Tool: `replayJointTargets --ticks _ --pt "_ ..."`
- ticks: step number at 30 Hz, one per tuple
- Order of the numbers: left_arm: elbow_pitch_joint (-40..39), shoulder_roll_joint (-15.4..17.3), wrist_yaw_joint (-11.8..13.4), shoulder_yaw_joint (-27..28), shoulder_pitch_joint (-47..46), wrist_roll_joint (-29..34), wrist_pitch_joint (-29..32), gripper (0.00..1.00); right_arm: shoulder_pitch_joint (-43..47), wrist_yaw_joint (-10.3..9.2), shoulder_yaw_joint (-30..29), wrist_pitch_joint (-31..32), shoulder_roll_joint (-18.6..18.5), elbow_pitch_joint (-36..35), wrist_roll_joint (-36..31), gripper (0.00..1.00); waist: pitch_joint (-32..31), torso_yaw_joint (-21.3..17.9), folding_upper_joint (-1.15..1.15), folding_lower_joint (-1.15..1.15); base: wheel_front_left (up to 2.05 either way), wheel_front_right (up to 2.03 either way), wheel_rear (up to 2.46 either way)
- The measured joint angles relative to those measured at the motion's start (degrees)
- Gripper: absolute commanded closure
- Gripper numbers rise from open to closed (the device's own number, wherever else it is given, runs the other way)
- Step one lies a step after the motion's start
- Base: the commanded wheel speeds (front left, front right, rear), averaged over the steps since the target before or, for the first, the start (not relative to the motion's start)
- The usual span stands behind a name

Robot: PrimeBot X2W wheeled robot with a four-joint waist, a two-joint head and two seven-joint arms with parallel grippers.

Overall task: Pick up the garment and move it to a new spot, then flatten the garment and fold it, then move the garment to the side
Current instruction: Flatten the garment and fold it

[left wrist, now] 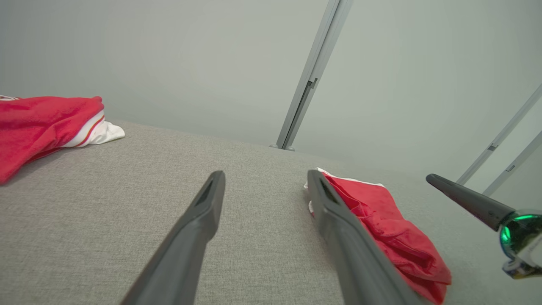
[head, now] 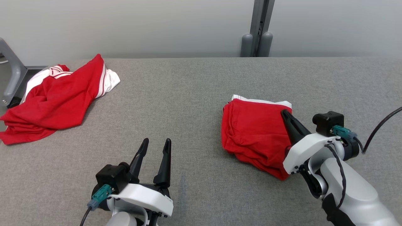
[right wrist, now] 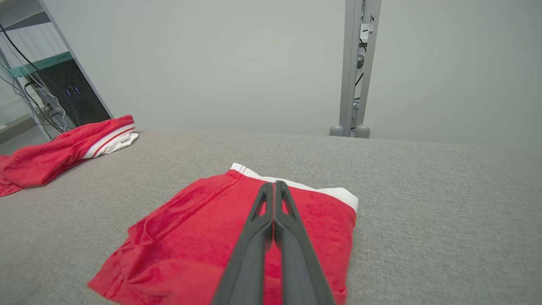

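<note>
Garment folded | right hand closed | right wrist view: dark rack

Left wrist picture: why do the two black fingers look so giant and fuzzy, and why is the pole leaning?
Left wrist view: the fingers sit right by the wide lens, so they loom big and soft-edged; the pole leans, probably from the camera's tilt. Head view: that pole stands straight, light is even, and the crumpled garment throws only a faint shadow.

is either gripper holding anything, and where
Nothing held. Left gripper open and empty; right gripper shut over the folded garment, no cloth pinched.
</note>
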Motion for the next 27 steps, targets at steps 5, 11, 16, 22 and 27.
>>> replayJointTargets --ticks 5,11,16,22,27 --pt "0.0 0.0 0.0 -0.3 0.0 0.3 0.0 0.00 1.4 0.00 -1.7 0.0 1.3 1.8 -2.0 1.00 0.3 0.7 0.00 0.00 0.00 0.00 0.00" --pt "0.0 0.0 -0.5 -0.4 -0.2 0.3 0.0 0.00 1.6 0.00 1.3 0.0 3.7 4.9 -3.1 1.00 0.8 2.2 0.00 0.00 0.00 0.00 0.00" --pt "0.2 -0.2 -0.5 -0.6 -0.2 0.3 0.0 0.00 0.4 0.00 4.4 0.1 4.7 8.3 -3.4 1.00 1.2 3.9 0.00 0.00 0.00 0.00 0.00" --pt "0.3 -0.2 -0.6 -0.7 -0.3 0.4 0.0 0.00 -1.6 0.00 8.6 0.1 5.7 10.2 -3.3 1.00 1.5 5.7 0.00 0.00 0.00 0.00 0.00" --pt "0.4 -0.3 -0.7 -0.7 -0.3 0.5 0.0 0.00 -2.6 0.00 13.1 0.1 6.0 11.2 -3.1 1.00 1.8 6.9 0.00 0.00 0.00 0.00 0.00"
